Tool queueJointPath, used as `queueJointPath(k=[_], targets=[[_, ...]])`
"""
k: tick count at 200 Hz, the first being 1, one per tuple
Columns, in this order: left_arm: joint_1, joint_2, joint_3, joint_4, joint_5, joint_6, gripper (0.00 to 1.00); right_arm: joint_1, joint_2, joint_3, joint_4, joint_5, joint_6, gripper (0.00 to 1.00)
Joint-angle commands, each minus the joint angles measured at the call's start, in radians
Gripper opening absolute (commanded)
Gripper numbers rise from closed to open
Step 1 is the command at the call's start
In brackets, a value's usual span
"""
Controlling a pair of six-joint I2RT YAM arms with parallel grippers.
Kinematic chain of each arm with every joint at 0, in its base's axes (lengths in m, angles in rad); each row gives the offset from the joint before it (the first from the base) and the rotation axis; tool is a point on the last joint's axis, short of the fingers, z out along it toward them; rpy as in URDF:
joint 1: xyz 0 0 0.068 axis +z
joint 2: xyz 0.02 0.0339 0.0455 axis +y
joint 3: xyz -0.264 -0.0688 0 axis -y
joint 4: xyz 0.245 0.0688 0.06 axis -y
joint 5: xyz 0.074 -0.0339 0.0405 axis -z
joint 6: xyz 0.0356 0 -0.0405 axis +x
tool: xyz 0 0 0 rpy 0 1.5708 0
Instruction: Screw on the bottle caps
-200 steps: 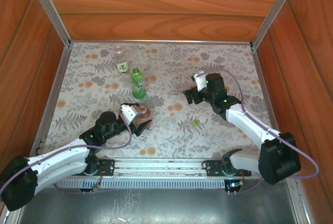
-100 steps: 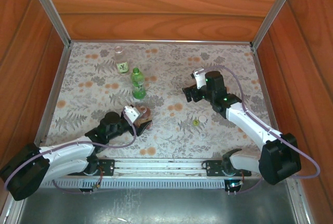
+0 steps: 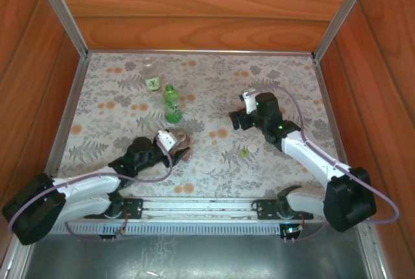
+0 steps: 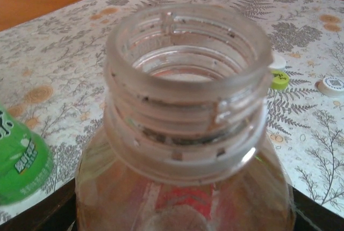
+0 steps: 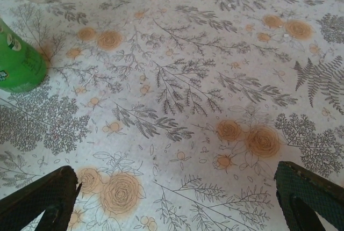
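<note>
On the flowered table (image 3: 292, 78), the green bottle (image 3: 172, 105) and the clear labelled bottle (image 3: 151, 74) stand far left, both uncapped. The yellow-green cap (image 3: 244, 153) lies near centre, just beside a white cap (image 3: 252, 147), with another white cap (image 3: 253, 169) nearer. The left arm stretches low from the near-left corner. The left gripper (image 3: 178, 143) pinches the amber bottle (image 4: 188, 107), whose threaded neck is bare. The right arm reaches to just right of centre, and the right gripper (image 5: 174, 201) hangs spread wide over bare cloth right of the green bottle.

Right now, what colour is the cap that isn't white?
Yellow-green cap, clearest in the left wrist view.
</note>
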Motion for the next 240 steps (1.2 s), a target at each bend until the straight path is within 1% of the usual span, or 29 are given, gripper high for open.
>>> queueJointPath(k=[1, 9, 23, 33, 39, 49, 59, 73, 106, 138, 177, 193, 217, 240], targets=[[0.01, 0.086, 0.089, 0.059, 0.063, 0.035, 0.64, 0.007, -0.056, -0.066, 0.104, 0.027, 0.056, 1.0], [0.015, 0.138, 0.115, 0.096, 0.085, 0.035, 0.64, 0.008, -0.075, -0.084, 0.134, 0.046, 0.077, 1.0], [0.016, 0.236, 0.176, 0.134, 0.11, 0.046, 0.64, 0.007, -0.105, -0.115, 0.169, 0.159, 0.179, 1.0], [0.016, 0.303, 0.232, 0.14, 0.146, 0.055, 0.64, 0.006, -0.125, -0.14, 0.187, 0.192, 0.178, 1.0], [0.017, 0.345, 0.263, 0.142, 0.175, 0.06, 0.64, 0.005, -0.138, -0.149, 0.183, 0.201, 0.18, 1.0], [0.016, 0.403, 0.311, 0.152, 0.222, 0.059, 0.64, 0.0, -0.158, -0.149, 0.144, 0.243, 0.234, 1.0], [0.018, 0.456, 0.353, 0.154, 0.264, 0.066, 0.64, -0.008, -0.169, -0.146, 0.102, 0.242, 0.248, 1.0], [0.018, 0.505, 0.39, 0.155, 0.295, 0.075, 0.64, -0.024, -0.166, -0.146, 0.06, 0.225, 0.262, 1.0], [0.037, 0.549, 0.416, 0.153, 0.349, 0.079, 0.64, -0.026, -0.164, -0.139, -0.031, 0.219, 0.291, 1.0], [0.043, 0.581, 0.43, 0.153, 0.379, 0.069, 0.65, -0.026, -0.195, -0.154, -0.035, 0.236, 0.283, 0.98], [0.044, 0.617, 0.438, 0.154, 0.395, 0.058, 0.65, -0.026, -0.183, -0.111, -0.082, 0.24, 0.272, 0.96], [0.044, 0.622, 0.44, 0.153, 0.396, 0.062, 0.7, -0.026, -0.186, -0.105, -0.088, 0.245, 0.272, 0.96], [0.043, 0.621, 0.439, 0.159, 0.397, 0.067, 0.74, -0.026, -0.189, -0.094, -0.105, 0.258, 0.266, 0.97], [0.041, 0.61, 0.401, 0.252, 0.38, 0.043, 0.8, -0.026, -0.196, -0.068, -0.143, 0.272, 0.238, 0.98]])
